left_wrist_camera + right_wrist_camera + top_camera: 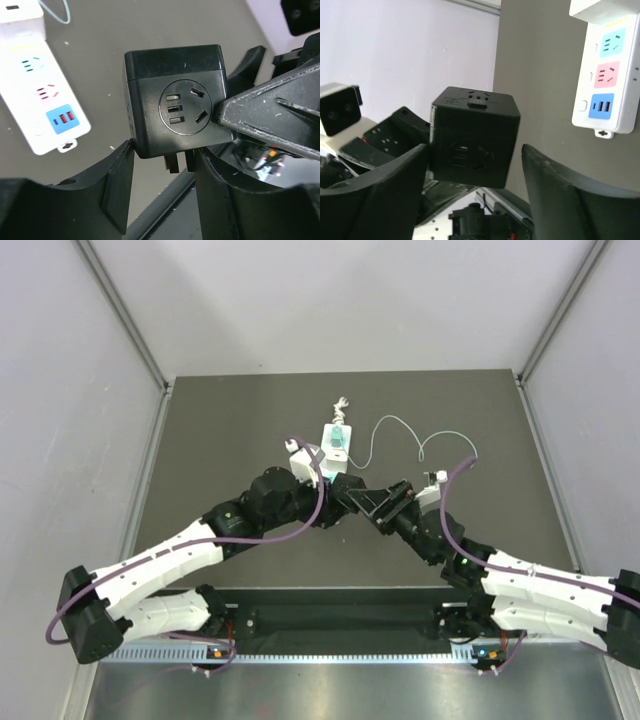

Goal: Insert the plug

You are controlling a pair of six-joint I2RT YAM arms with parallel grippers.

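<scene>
My left gripper (pixel 165 150) is shut on a black cube adapter (pixel 175 107), gripping its lower edge at the fingertips. The cube has a round socket face, and two prongs hang between the fingers. My right gripper (pixel 474 150) is open around the same cube (pixel 475 137). One finger touches it and the other stands apart. Both grippers meet in mid-air near the strip (pixel 352 498). In the top view, a small teal-green plug (pixel 340 439) appears to sit on the power strip. Its thin cable (pixel 400 425) loops to the right. The plug does not show in either wrist view.
The white power strip (pixel 30 100) has teal, pink and blue sockets. It lies on the dark table beyond the grippers and also shows in the right wrist view (pixel 607 120). A small white block (pixel 20 22) sits at its far end. Grey walls enclose the table.
</scene>
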